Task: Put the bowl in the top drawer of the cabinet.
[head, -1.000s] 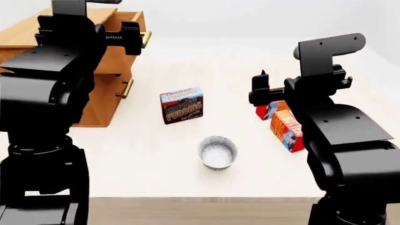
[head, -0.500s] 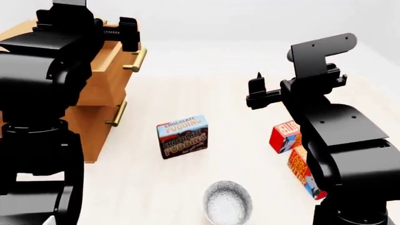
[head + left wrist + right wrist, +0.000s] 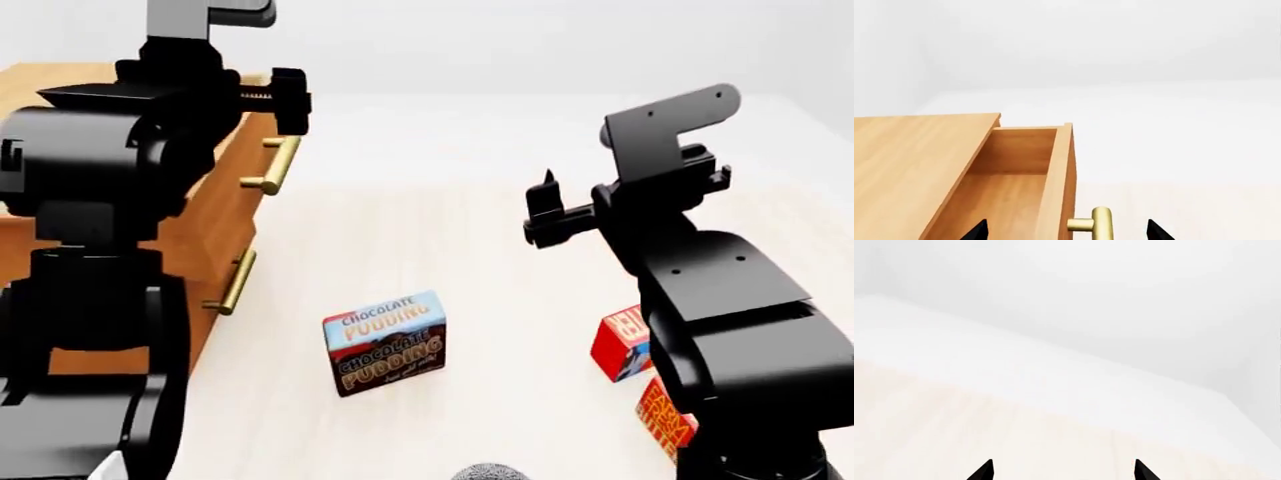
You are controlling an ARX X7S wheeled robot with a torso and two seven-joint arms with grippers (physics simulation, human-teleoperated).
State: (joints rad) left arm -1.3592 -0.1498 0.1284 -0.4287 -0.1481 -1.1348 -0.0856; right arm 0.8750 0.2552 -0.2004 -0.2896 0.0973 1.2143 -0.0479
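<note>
The top drawer [image 3: 1021, 185] of the cabinet [image 3: 80, 260] stands pulled open at the head view's left. The left gripper [image 3: 1066, 231] hovers above its brass handle [image 3: 1097, 225], fingers wide. The right gripper [image 3: 1062, 471] is spread wide, empty. The bowl [image 3: 489, 472] sits on the table [image 3: 441, 240], bottom centre.

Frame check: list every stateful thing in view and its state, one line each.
top drawer: pulled open, nothing visible inside.
lower drawer: shut.
bowl: on the table, only its rim in the head view; not in a gripper.
chocolate pudding box: standing upright.
left gripper: open, straddling the top drawer's brass handle, not clamped.
right gripper: open, empty.
</note>
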